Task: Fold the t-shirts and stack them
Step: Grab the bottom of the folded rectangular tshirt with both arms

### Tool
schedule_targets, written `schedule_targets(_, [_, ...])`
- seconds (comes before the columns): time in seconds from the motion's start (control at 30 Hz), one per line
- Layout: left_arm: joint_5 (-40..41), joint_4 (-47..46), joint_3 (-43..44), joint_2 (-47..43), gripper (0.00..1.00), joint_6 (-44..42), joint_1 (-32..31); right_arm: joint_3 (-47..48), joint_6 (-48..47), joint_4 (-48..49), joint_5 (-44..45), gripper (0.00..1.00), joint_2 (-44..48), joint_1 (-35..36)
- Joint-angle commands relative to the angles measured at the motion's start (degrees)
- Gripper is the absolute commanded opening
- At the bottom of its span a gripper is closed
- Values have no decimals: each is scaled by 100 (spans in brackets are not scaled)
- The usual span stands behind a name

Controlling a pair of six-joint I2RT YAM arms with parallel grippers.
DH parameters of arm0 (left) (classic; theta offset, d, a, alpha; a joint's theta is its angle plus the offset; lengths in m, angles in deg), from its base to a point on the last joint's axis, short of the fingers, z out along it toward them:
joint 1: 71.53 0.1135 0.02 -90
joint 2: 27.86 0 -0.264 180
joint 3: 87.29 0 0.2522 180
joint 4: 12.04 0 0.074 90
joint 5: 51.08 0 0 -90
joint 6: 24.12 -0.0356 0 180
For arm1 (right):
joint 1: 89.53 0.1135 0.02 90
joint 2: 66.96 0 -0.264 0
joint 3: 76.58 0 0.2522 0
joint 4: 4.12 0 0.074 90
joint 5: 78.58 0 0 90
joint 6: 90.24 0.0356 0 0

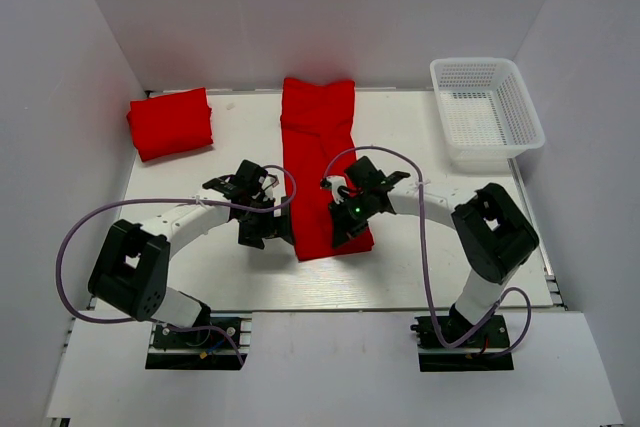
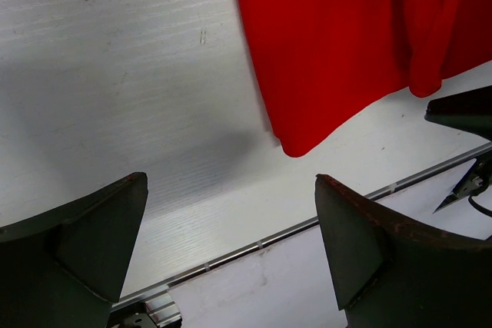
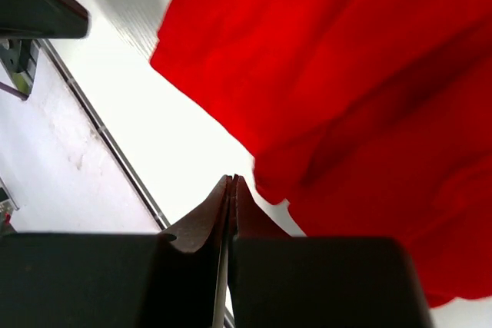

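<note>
A long red t-shirt (image 1: 322,157), folded lengthwise into a strip, lies in the middle of the table and runs from the back toward me. A second red t-shirt (image 1: 170,123) lies folded at the back left. My left gripper (image 1: 262,233) is open and empty just left of the strip's near end. In the left wrist view (image 2: 231,182) its jaws stand wide apart over bare table, with the shirt's near corner (image 2: 307,82) ahead. My right gripper (image 1: 340,235) is over the strip's near right edge. Its jaws are shut and empty (image 3: 233,179), with the red cloth (image 3: 361,90) just beyond.
A white lattice basket (image 1: 487,152) stands at the back right. White walls close in the table on the left, back and right. A metal rail (image 2: 254,245) marks the table's near edge. Purple cables loop off both arms.
</note>
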Motion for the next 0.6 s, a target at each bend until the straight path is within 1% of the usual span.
schedule_targets(0.0, [-87, -80, -28, -30, 100, -22, -22, 217, -27, -111, 6, 0, 156, 64])
schedule_targets(0.1, [-87, -80, 24, -30, 100, -22, -22, 190, 253, -94, 506, 0, 481, 29])
schedule_targets(0.13, [-87, -80, 24, -30, 100, -22, -22, 190, 350, -163, 934, 37, 535, 20])
schedule_targets(0.2, [-87, -27, 25, -30, 100, -22, -22, 155, 674, -225, 1348, 90, 693, 11])
schedule_targets(0.4, [-34, 26, 130, 32, 100, -22, -22, -152, 1106, -331, 1983, 90, 939, -24])
schedule_targets(0.57, [-34, 78, 130, 32, 100, -22, -22, -267, 1265, -261, 1913, 90, 1045, -32])
